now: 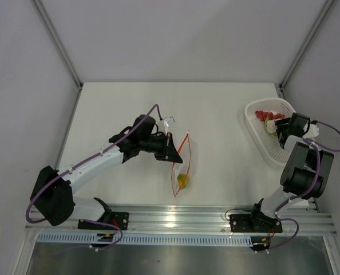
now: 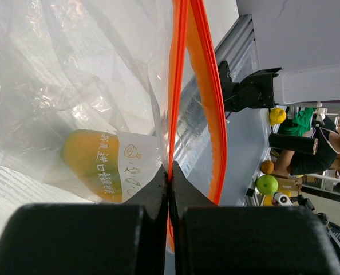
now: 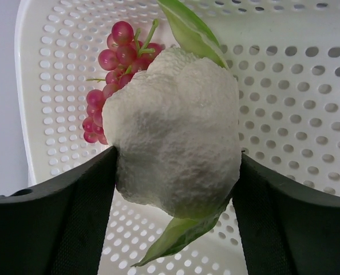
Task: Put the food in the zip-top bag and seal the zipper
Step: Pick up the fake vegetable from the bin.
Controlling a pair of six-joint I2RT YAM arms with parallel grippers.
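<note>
The clear zip-top bag (image 1: 181, 166) lies mid-table with its orange-red zipper (image 1: 187, 150) open; it also shows in the left wrist view (image 2: 72, 86). A yellow-orange fruit (image 1: 183, 181) sits inside it, seen through the plastic (image 2: 93, 163). My left gripper (image 1: 171, 150) is shut on one side of the zipper strip (image 2: 177, 86). My right gripper (image 1: 271, 127) is over the white mesh basket (image 1: 256, 133), closing around a whitish cauliflower piece (image 3: 176, 143) with green leaves (image 3: 190, 26). The dark red grape bunch (image 3: 115, 69) lies in the basket (image 3: 307, 103) behind it, also visible from above (image 1: 267, 115).
The basket stands at the table's right edge near the right wall. A metal rail (image 1: 181, 217) runs along the near table edge. Grey walls enclose the table at the back and sides.
</note>
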